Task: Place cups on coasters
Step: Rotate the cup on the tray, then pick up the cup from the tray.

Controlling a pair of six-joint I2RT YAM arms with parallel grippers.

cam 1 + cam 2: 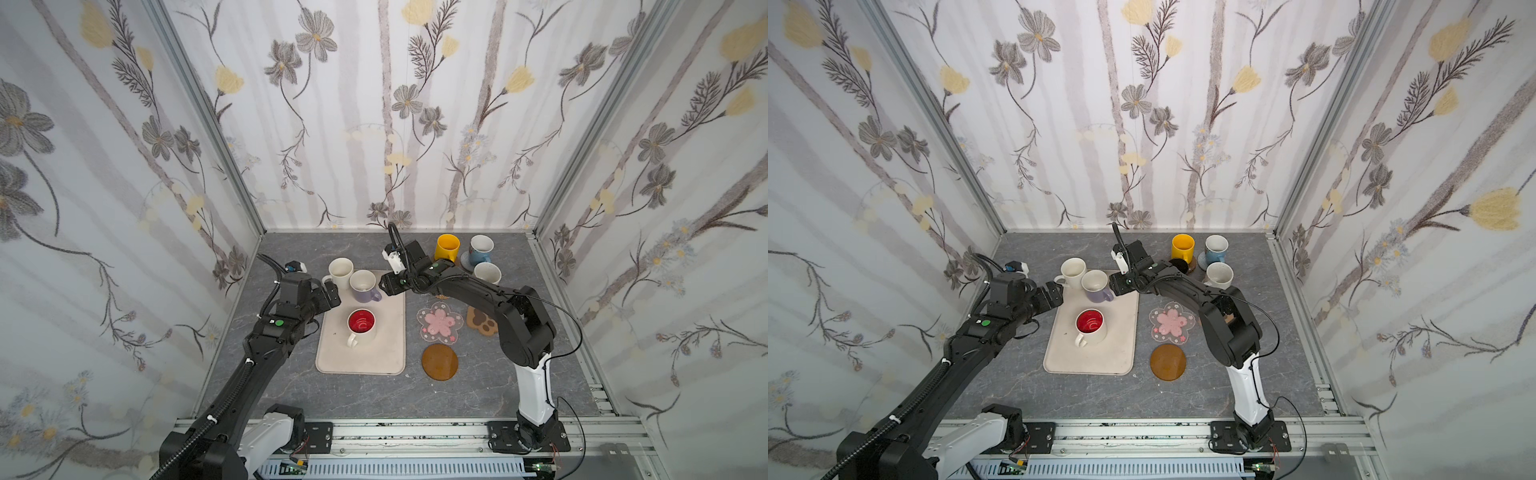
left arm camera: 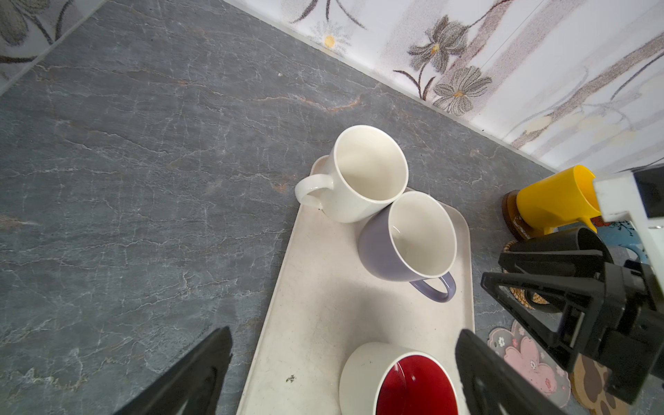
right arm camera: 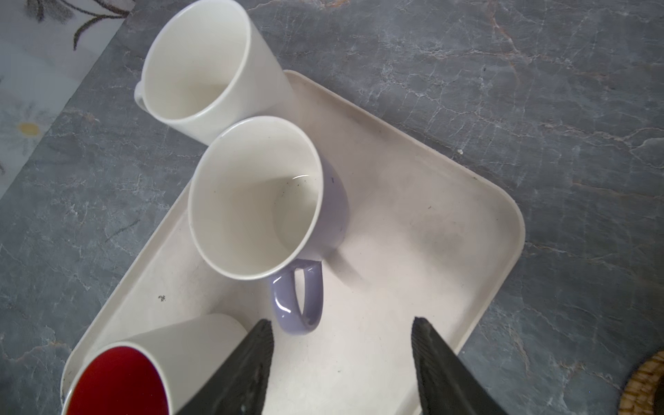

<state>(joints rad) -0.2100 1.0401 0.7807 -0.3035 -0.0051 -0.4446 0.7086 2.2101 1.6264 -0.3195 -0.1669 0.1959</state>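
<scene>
The right arm rises from its base at the front, folds at the elbow and stretches its forearm leftward over the tabletop (image 1: 478, 395) to the far right corner of the beige tray (image 1: 390, 353). The right tool (image 3: 341, 323) sits low, jaws apart with nothing between them, aimed at the handle of the lavender mug (image 1: 363, 286). That mug stands upright at the tray's far end, mouth up, long axis vertical, handle sticking out toward the right tool. Touching it at the far left corner is a plain white mug (image 1: 340, 270), also upright, handle pointing left. The left arm reaches in diagonally from the front left. The left tool (image 2: 345, 332) hangs over the tray's left edge, jaws spread wide and empty. Nearer the front a red-lined mug (image 1: 361, 326) stands on the tray. The pink flower coaster (image 1: 439, 323), paw coaster (image 1: 482, 320) and brown disc coaster (image 1: 439, 361) lie on the tabletop right of the tray
</scene>
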